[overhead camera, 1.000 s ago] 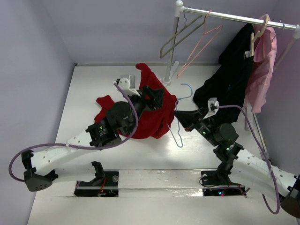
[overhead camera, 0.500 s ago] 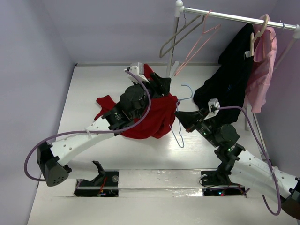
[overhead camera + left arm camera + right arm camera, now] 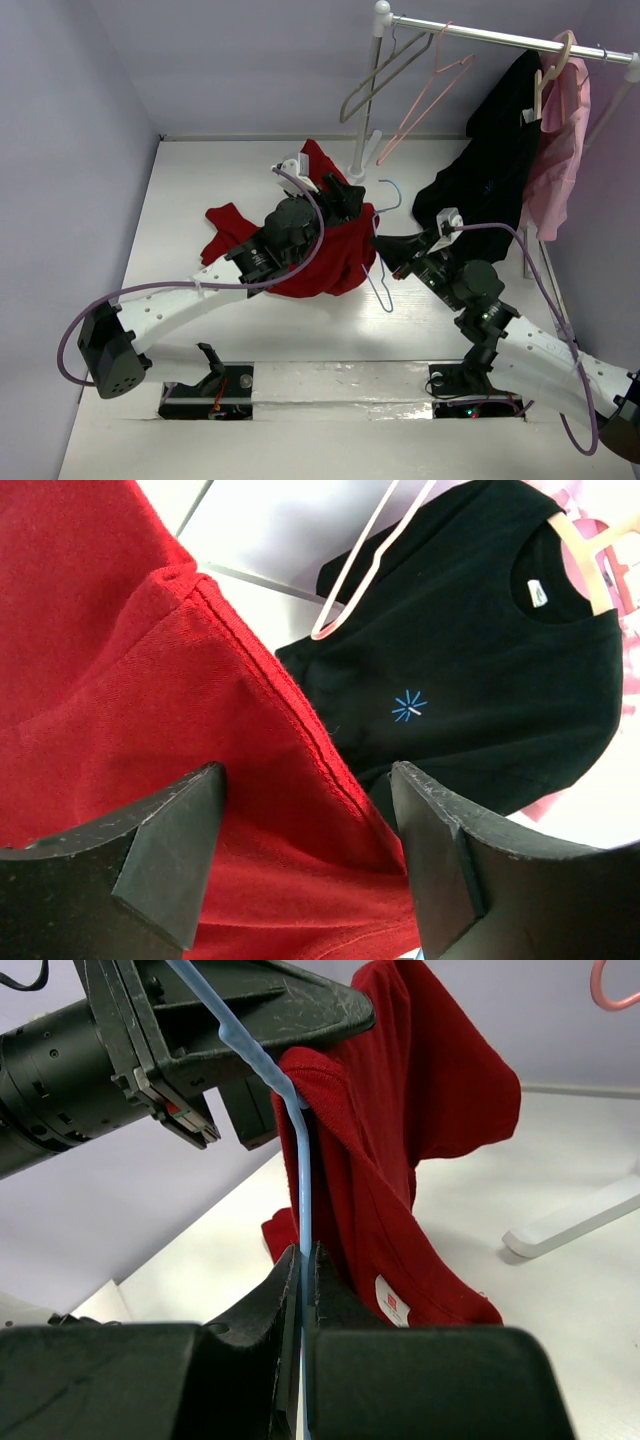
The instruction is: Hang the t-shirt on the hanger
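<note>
Supporting table (image 3: 200,170): white, boxed in by pale lilac walls, both arm bases bolted at the near edge
Rack (image 3: 372,90): white upright at the far side, rail running off to the right, carrying a grey hanger (image 3: 385,75), a pink hanger (image 3: 430,95), a black garment (image 3: 490,170) and a pink garment (image 3: 565,160)
Left arm (image 3: 180,300): stretching from the near left corner to the table's middle, wrist above the red cloth
Right arm (image 3: 530,345): reaching in from the near right, wrist aimed left at the red cloth
T-shirt (image 3: 330,262): red, heaped at mid-table under the left wrist, one part spread flat to the left, another raised toward the rack's foot; from the right wrist, one fold draped over the blue wire
Black garment, from the left wrist (image 3: 480,640): hung on a pale hanger, small blue star mark on the chest, thin pink hanger in front of it
Hanger (image 3: 380,290): light-blue wire, off the table between the two wrists, touching the t-shirt's right edge, hook end toward the rack's foot
Left gripper (image 3: 305,820): jaws apart, red hem running between the fingers (image 3: 170,850), no pinch visible
Right gripper (image 3: 303,1280): jaws together, clamped on the hanger's wire
Neck label (image 3: 390,1305): small, white, on the hanging red cloth
</note>
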Robot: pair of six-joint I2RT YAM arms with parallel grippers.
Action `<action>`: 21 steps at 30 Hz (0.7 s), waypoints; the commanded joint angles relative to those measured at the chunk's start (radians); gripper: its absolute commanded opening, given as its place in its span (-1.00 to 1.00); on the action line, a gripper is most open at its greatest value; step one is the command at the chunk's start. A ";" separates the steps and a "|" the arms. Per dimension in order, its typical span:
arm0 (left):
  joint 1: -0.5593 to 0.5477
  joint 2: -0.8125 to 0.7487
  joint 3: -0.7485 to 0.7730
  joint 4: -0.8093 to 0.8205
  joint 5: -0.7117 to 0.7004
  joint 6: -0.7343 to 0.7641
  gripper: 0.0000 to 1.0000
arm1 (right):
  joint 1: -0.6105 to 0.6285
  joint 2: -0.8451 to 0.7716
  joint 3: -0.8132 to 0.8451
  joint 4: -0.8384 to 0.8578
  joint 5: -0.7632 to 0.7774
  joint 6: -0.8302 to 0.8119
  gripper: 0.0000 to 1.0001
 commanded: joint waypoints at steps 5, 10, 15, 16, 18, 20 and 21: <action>-0.001 -0.001 0.020 0.083 0.009 -0.025 0.28 | 0.026 0.023 0.063 0.081 0.013 -0.030 -1.00; -0.001 0.013 0.000 0.159 0.029 -0.034 0.25 | 0.035 0.052 0.074 0.093 0.016 -0.039 -1.00; -0.001 0.007 -0.035 0.198 0.048 -0.047 -0.10 | 0.044 0.081 0.086 0.096 0.026 -0.043 -1.00; -0.001 0.002 -0.043 0.213 0.052 -0.050 -0.18 | 0.044 0.086 0.090 0.096 0.027 -0.043 -1.00; -0.001 -0.008 -0.058 0.230 0.059 -0.060 -0.29 | 0.044 0.101 0.100 0.098 0.031 -0.039 -1.00; -0.001 -0.013 -0.081 0.252 0.067 -0.067 -0.46 | 0.044 0.136 0.122 0.085 0.028 -0.039 -1.00; -0.001 -0.015 -0.086 0.255 0.065 -0.068 -0.56 | 0.053 0.150 0.143 0.079 0.028 -0.039 -1.00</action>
